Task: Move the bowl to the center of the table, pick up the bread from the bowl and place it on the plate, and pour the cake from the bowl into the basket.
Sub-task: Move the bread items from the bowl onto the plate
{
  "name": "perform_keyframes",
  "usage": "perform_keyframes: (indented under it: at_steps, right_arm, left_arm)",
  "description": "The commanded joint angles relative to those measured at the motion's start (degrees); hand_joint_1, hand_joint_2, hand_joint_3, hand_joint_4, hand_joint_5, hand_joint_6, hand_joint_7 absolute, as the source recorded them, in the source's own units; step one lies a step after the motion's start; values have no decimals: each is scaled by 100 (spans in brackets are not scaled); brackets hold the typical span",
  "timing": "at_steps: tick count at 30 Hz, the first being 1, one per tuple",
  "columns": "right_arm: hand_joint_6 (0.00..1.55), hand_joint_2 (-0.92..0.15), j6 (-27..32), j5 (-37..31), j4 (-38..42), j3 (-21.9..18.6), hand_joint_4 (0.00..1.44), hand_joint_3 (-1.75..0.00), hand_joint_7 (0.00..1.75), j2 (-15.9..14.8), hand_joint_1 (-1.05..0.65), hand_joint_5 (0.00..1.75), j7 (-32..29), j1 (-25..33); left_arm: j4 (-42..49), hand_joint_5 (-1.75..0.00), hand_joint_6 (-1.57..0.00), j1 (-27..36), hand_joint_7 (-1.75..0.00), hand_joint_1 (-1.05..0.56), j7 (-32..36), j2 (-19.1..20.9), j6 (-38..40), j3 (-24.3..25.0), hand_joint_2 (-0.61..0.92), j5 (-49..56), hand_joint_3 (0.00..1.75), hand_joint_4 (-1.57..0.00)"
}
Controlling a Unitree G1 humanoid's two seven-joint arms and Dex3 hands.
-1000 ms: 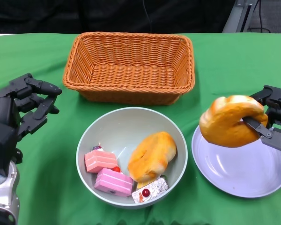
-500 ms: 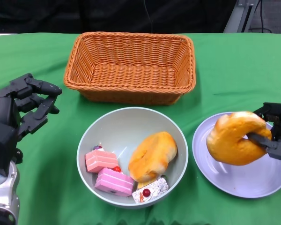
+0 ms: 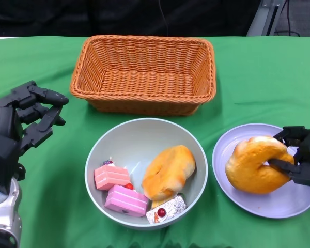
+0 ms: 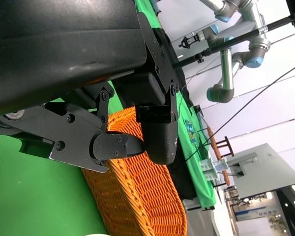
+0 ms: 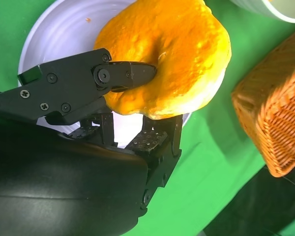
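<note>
Watching the release: the round golden ring-shaped bread point(image 3: 258, 164) sits low over the pale lilac round plate point(image 3: 248, 202), apparently touching it, and a finger hooked through its hole could drag it off the rim when the black right hand point(image 3: 299, 155) lets go. That hand pinches the bread from the plate's right side. The black left hand point(image 3: 26, 119) hovers, fingers curled and holding nothing, left of the grey round bowl point(image 3: 119, 134), where a second bread and pink cake pieces point(image 3: 119, 190) lie.

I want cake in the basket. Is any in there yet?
No, the basket holds nothing; the pink cakes sit in the bowl.
</note>
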Motion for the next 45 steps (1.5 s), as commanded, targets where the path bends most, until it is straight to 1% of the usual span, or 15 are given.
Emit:
perform_keyframes:
  at_steps: [1, 9, 12, 13, 15, 17, 19, 21, 23, 26, 31, 33, 37, 41, 45]
  right_arm:
    - [72, -92, 93, -38, 108, 29, 60, -28, 83, -141, -3, 133, 25, -111]
    - [73, -92, 291, -120, 268, 181, 61, -28, 78, -240, -5, 132, 199, -210]
    - [75, -92, 283, -227, 300, 258, 62, -27, 70, -266, -6, 127, 168, -215]
    - [76, -92, 268, -285, 292, 289, 64, -26, 62, -274, -8, 117, 130, -211]
    - [83, -92, 188, -396, 277, 339, 73, -25, 35, -287, -9, 76, 42, -191]
    - [87, -92, 126, -567, 228, 419, 80, -23, 19, -315, -11, 49, -59, -167]
    - [85, -92, 252, -837, 87, 569, 82, -22, 13, -371, -16, 42, -117, -170]
    - [76, -92, 235, -1022, -32, 661, 76, -21, 6, -417, -18, 36, -134, -144]
    - [69, -92, 189, -1148, -141, 694, 70, -20, 1, -417, -20, 19, -189, -93]
    - [59, -92, 30, -1354, -209, 762, 62, -17, 0, -455, -23, 7, -304, -26]
    - [47, -92, 13, -1640, -367, 872, 55, -16, 0, -515, -25, 2, -335, 36]
    - [43, -92, 96, -1719, -441, 901, 48, -16, 0, -523, -27, 0, -281, 45]
    - [37, -92, 154, -1747, -529, 880, 37, -16, 0, -485, -30, 0, -228, 73]
    - [34, -92, 59, -1769, -568, 877, 33, -13, 0, -482, -31, 0, -274, 120]
    - [27, -92, -40, -1756, -591, 849, 23, -10, 0, -458, -33, 0, -352, 186]
  left_arm:
    - [-17, -133, -90, -64, -95, -12, 70, 123, -55, 0, 88, 34, 43, -83]
    - [-16, -134, -90, -66, -95, -11, 33, 104, -77, 33, 88, -5, 43, -83]
    - [-19, -134, -91, -64, -94, -11, 30, 105, -73, 36, 87, -15, 44, -83]
    - [-23, -133, -91, -62, -93, -11, 36, 109, -75, 32, 87, -7, 44, -83]
    - [-35, -133, -91, -59, -93, -10, 38, 110, -72, 27, 87, -3, 44, -83]
    - [-43, -133, -91, -56, -92, -11, 49, 115, -60, 24, 87, 7, 44, -83]
    - [-25, -134, -91, -60, -92, -11, 67, 130, -95, 15, 87, 36, 45, -83]
    - [-23, -133, -92, -59, -91, -11, 76, 133, -100, 13, 87, 48, 45, -83]
    - [-36, -132, -92, -53, -91, -11, 81, 125, -95, 17, 87, 46, 45, -83]
    - [-42, -132, -92, -48, -91, -11, 104, 127, -93, 10, 87, 71, 45, -84]
    - [-43, -132, -91, -44, -92, -11, 73, 124, -104, 13, 87, 69, 45, -83]
    - [-33, -132, -91, -47, -93, -11, 74, 126, -110, 12, 87, 73, 44, -83]
    - [-64, -132, -91, -46, -93, -11, 100, 104, -65, 16, 87, 73, 44, -83]
    - [-78, -132, -91, -42, -94, -11, 81, 95, -54, 16, 86, 62, 45, -83]
    - [-80, -132, -90, -34, -94, -11, 95, 107, -84, 1, 87, 94, 45, -82]
